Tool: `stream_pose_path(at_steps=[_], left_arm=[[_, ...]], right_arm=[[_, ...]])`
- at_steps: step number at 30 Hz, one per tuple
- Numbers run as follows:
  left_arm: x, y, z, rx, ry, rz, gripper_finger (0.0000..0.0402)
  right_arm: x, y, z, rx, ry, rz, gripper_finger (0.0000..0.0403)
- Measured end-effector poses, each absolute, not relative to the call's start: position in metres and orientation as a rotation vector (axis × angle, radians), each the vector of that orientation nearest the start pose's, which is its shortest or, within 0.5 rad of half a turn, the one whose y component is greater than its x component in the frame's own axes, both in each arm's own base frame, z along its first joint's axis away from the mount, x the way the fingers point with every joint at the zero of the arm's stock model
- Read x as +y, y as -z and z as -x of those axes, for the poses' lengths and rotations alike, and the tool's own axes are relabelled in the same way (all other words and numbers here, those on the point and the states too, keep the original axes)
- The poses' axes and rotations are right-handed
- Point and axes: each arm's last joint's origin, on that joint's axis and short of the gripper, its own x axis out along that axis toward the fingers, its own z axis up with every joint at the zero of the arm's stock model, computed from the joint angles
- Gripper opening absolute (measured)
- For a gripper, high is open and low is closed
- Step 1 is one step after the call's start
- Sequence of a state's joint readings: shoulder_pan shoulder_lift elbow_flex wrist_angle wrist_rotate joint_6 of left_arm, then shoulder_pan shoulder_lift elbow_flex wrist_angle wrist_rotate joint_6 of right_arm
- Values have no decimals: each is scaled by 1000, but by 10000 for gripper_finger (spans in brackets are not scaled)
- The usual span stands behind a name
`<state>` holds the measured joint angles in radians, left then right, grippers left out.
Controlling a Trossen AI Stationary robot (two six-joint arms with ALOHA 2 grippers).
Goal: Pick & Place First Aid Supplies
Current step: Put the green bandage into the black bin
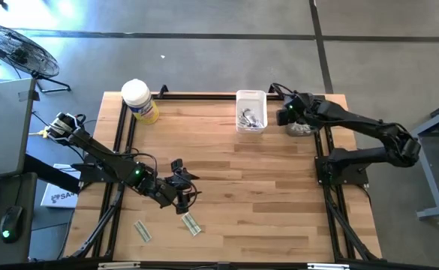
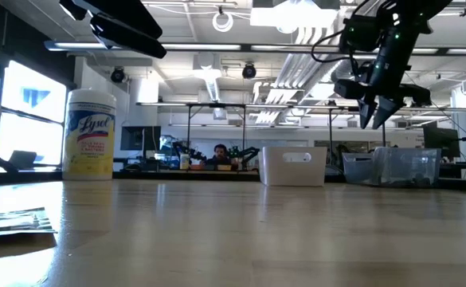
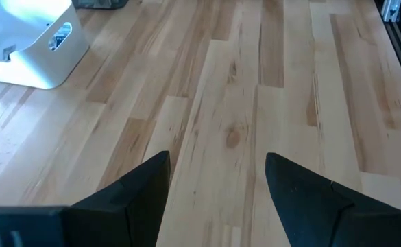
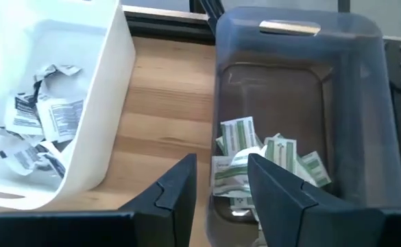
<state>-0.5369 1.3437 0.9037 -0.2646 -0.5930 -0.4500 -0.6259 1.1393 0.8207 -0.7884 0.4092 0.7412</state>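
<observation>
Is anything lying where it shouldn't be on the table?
Yes. Two green-and-white strip packets lie loose on the bare wood at the table's near edge, by the left gripper. The other green strips sit in the clear bin, and the white packets in the white bin.

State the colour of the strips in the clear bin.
Pale green and white strips, seen best in the right wrist view.
</observation>
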Motion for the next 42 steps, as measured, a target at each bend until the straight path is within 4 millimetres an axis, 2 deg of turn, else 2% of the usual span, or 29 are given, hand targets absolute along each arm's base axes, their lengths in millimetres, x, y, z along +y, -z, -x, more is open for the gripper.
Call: stream_pose_path(at_steps=[5,14,22,32,37,42], left_arm=[[-128,-251,-247,564,-184,60,236],[-128,-251,-247,564,-184,60,236],[-128,-251,-247,565,-184,60,236],[-128,-251,-247,565,-185,60,236],[-128,-251,-247,564,-186,64,236],[-127,-263,-240,535,-159,92,236]], right_arm=[[-131,-235,-162,759,1299,-777,124],[-144,-205,-172,911,1376,-768,124],[-153,-187,-159,1086,1550,-715,124],[-158,-175,-162,1152,1523,-733,124],[-154,-184,-159,1162,1530,-646,124],[-138,-217,-152,1064,1522,-566,124]])
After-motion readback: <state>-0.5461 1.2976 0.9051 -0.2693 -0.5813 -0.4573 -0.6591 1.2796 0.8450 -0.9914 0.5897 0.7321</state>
